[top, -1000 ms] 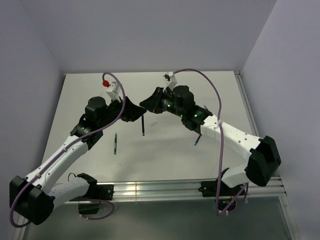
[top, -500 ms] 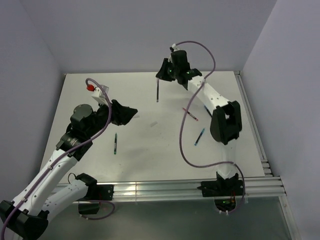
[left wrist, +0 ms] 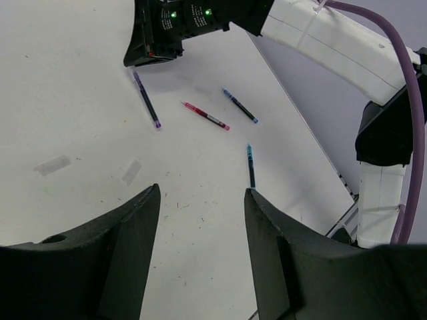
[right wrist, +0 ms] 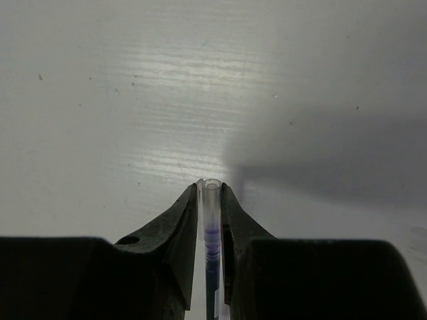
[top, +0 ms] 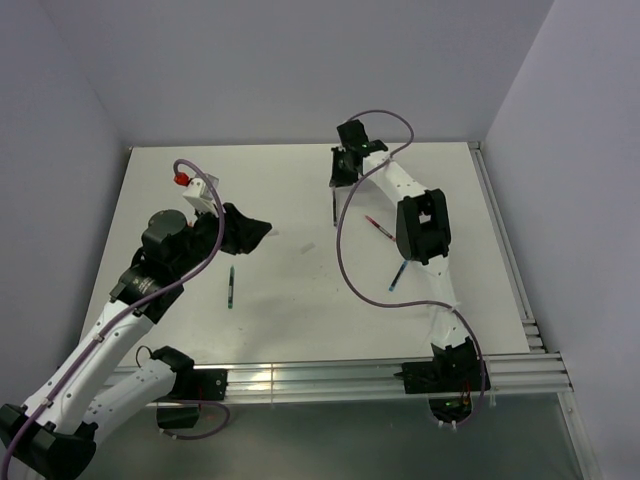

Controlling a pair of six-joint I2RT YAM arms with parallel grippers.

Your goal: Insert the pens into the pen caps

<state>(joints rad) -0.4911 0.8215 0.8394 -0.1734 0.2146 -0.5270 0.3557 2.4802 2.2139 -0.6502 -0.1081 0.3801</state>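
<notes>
Table (top: 300,330): white top, both my arms over it. My left arm (top: 120,320) reaches in from the near left. My right arm (top: 420,225) stretches to the far side, right of centre.

Left pincer (left wrist: 200,247): jaws apart, nothing between them, hovering over the left-centre of the table.

Right pincer (right wrist: 212,200): closed on the purple pen (right wrist: 211,233). The barrel is pinched between both fingertips, and its clear end shows just past them. In the left wrist view the pen slants down from the pincer toward the table. I cannot tell whether its lower tip touches.

Loose pens, all lying flat on the table:
- green pen (top: 231,287), near of the left pincer
- red pen (left wrist: 205,116), just right of the held pen
- dark pen (left wrist: 240,107) with blue ends, beside the red one but not touching it
- light blue pen (left wrist: 251,167), nearer to my bases than those two

Tape (left wrist: 52,165): two pale translucent strips, flat on the table, apart from each other. They lie between my pincers, well apart from every loose pen.
</notes>
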